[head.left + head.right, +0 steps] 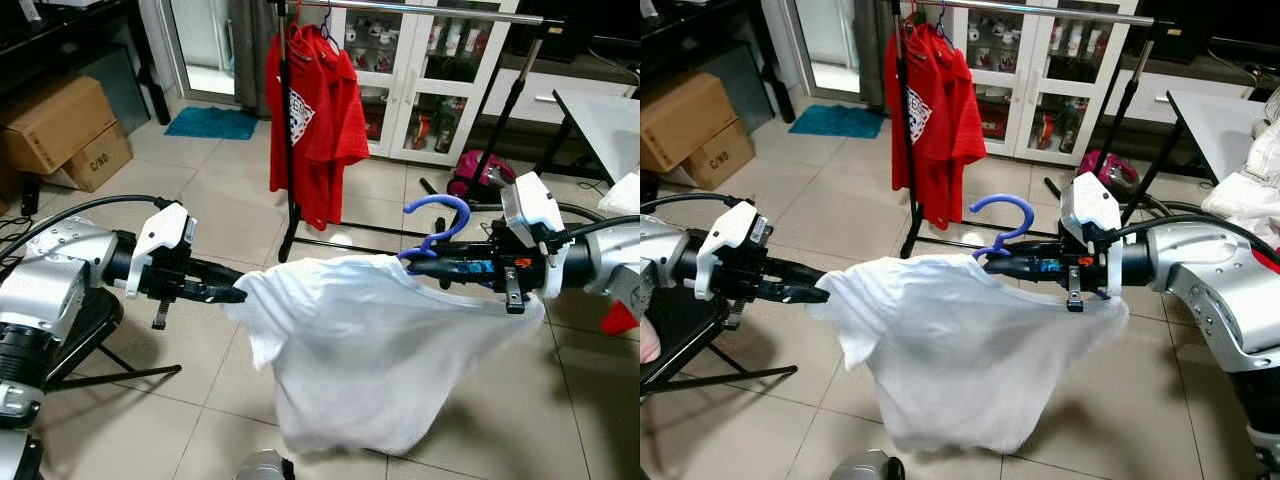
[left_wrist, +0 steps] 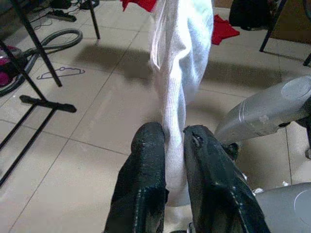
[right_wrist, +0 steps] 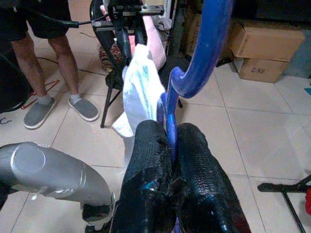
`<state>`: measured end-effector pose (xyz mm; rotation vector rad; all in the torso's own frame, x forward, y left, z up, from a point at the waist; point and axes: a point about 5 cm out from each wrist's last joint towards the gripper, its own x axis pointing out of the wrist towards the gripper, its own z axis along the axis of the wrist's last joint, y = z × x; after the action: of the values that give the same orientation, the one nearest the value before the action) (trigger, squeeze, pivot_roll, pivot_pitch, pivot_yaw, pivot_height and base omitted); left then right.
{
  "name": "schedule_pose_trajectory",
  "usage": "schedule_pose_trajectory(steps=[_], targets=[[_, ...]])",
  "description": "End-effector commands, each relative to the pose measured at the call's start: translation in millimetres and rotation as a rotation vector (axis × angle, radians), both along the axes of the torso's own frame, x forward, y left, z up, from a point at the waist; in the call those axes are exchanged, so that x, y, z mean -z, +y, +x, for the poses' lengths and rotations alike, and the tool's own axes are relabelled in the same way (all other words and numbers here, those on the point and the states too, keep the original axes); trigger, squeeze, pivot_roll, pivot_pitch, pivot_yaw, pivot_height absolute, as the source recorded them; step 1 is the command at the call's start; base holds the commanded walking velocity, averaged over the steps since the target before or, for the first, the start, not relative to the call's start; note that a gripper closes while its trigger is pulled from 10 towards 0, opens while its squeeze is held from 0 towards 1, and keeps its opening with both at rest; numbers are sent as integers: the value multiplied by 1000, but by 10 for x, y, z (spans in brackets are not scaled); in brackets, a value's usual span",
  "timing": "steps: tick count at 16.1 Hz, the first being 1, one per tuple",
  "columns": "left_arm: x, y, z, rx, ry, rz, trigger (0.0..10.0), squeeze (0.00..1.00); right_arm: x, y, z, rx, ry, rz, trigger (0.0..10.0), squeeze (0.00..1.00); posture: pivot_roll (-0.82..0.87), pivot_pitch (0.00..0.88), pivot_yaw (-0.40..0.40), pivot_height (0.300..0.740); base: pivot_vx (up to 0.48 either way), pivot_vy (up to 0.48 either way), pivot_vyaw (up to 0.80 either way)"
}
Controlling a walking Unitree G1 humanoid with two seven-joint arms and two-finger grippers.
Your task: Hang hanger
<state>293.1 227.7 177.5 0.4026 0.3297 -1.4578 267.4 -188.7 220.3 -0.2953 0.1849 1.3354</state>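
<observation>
A white T-shirt (image 1: 350,350) hangs on a blue hanger (image 1: 440,215) between my two arms, above the tiled floor. My right gripper (image 1: 412,267) is shut on the blue hanger (image 3: 201,63) just below its hook, which curls upward. My left gripper (image 1: 236,294) is shut on the shirt's left shoulder edge; the white cloth (image 2: 177,92) is pinched between its black fingers (image 2: 146,160). Behind them stands a clothes rack (image 1: 430,10) with a red T-shirt (image 1: 315,120) hanging from its bar.
The rack's black post and foot (image 1: 290,215) stand straight ahead. A white glass cabinet (image 1: 420,80) is behind it, cardboard boxes (image 1: 60,130) at far left, a white table (image 1: 605,125) at right, a pink vacuum (image 1: 480,172) on the floor. A person's legs (image 3: 43,63) stand behind me.
</observation>
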Motion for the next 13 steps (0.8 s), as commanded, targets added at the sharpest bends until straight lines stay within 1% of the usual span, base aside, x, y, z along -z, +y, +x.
schedule_pose_trajectory(steps=[1, 4, 9, 10, 11, 13], targets=[[-21, 47, -2, -21, -16, 19, 0, 0, -91, -6, 24, 0, -44, 12, 10000, 0, 38, 0, 31, 740, 0, 0, 0], [6, 50, 21, -49, -11, 4, 0, 0, -92, -2, 33, -1, -46, 16, 10000, 0, 34, 0, 36, 740, 0, 0, 0], [41, 37, 39, -62, -4, -1, 0, 0, -107, -6, 33, 9, -53, 27, 10000, 0, 29, 0, 42, 740, 0, 0, 0], [62, 64, 44, -78, -11, 11, 0, 0, -112, -11, 35, 14, -54, 32, 10000, 0, 29, 0, 42, 740, 0, 0, 0], [103, 130, 18, -87, -16, 51, 0, 0, -112, -26, 41, 26, -59, 33, 10000, 0, 31, 0, 42, 740, 0, 0, 0], [120, 178, -4, -99, -16, 68, 0, 0, -110, -43, 51, 36, -61, 34, 10000, 0, 35, 0, 40, 740, 0, 0, 0]])
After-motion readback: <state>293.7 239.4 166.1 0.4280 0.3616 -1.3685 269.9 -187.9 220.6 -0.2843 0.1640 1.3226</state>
